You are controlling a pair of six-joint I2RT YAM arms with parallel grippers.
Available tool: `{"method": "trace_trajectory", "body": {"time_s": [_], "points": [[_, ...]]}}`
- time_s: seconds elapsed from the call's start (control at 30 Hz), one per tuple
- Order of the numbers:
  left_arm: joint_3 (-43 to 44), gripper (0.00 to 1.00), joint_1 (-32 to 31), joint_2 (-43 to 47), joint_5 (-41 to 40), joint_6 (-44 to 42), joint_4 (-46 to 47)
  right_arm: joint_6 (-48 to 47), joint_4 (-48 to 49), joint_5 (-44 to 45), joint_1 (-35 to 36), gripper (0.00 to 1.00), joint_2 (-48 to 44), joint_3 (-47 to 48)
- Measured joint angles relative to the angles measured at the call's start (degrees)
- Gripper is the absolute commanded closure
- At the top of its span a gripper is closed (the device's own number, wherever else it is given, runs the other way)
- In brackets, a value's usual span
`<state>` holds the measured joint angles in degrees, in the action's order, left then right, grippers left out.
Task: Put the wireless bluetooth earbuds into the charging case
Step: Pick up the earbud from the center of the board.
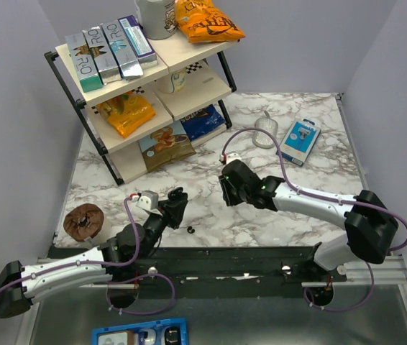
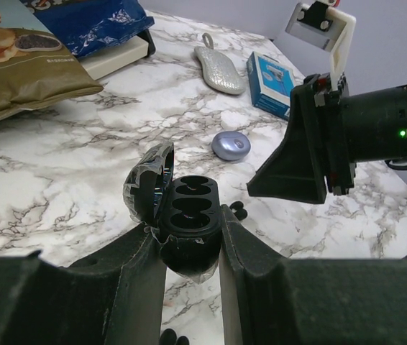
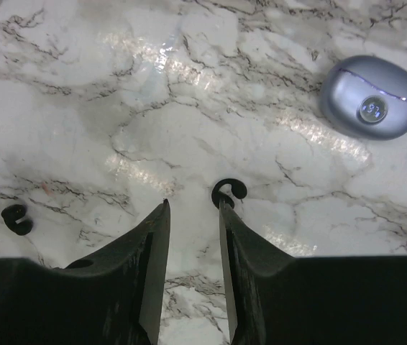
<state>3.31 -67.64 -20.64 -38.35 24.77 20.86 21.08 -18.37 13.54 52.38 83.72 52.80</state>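
The white, grey-veined marble worktop [image 1: 203, 167] fills the overhead view. A black-framed snack shelf [image 1: 117, 86] stands at its far left corner and a blue retail box [image 1: 300, 140] lies toward the far right edge. Close to the near edge, left of centre, the left gripper [image 1: 173, 203] carries the black charging case [image 1: 178, 195]. A tiny glossy black earbud [image 1: 189, 229] lies on the worktop just beside it. The right gripper [image 1: 226, 195] hangs over the middle.

From the left wrist, the left fingers [image 2: 135, 273] are clamped on the charging case [image 2: 189, 208]. Its lid is hinged open and its moulded sockets face up, with no bud visible in them. One earbud [image 2: 238, 210] rests just right of the case, near the right gripper [image 2: 261, 188]. A lavender oval pod [image 2: 231, 146] lies beyond.

From the right wrist, the right fingers [image 3: 153, 244] stand parted with nothing between them. One earbud [image 3: 229, 192] sits at the tip of one finger, outside the gap; whether it touches the finger I cannot tell. The second earbud [image 3: 16, 219] lies well apart on the other side.

The buds look light, hard, smooth and rounded, so they would likely squirt out of an off-centre pinch. The best hold is probably across the widest part of the body, centred in the gap and closed gently.
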Motion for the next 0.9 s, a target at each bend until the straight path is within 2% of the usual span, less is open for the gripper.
{"method": "trace_trajectory", "body": {"time_s": [0.47,0.9], "points": [[0.0,1.00,0.0,-2.6,0.7,0.1,1.4,8.5,0.4,-3.1,0.0,0.55,9.2,0.1],[0.0,1.00,0.0,-2.6,0.7,0.2,1.4,8.8,0.4,-1.2,0.0,0.55,9.8,1.8]]}}
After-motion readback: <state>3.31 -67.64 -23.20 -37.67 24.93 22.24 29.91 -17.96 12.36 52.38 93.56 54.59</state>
